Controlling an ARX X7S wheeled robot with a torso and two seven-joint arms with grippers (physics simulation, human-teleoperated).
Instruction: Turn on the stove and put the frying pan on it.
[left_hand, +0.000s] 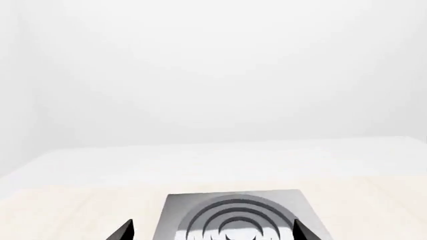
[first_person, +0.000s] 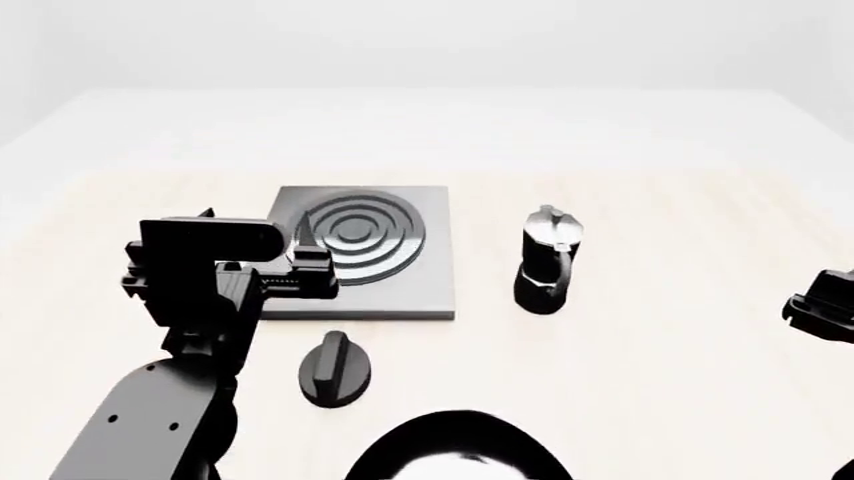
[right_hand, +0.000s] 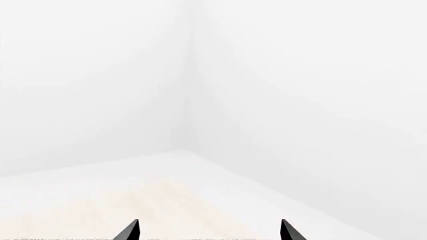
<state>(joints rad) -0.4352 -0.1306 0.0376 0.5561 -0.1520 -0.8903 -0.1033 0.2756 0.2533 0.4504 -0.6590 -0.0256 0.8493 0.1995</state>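
The left claw (first_person: 304, 262) hovers above the near-left part of the flat square grey metal stove plate (first_person: 400, 285), tips spread apart with nothing between them, as the left wrist view confirms with the concentric burner rings straight ahead. That height looks like a staging pose, probably for reaching the small black round knob (first_person: 331, 368), which sits apart on the pale table (first_person: 667, 380) just in front of the plate. The large black frying pan (first_person: 454, 450) waits at the near edge, partly cut off. The tall black moka pot (first_person: 547, 260) stands clear to the right. The right claw (right_hand: 209, 231) idles off to the side, spread, empty.
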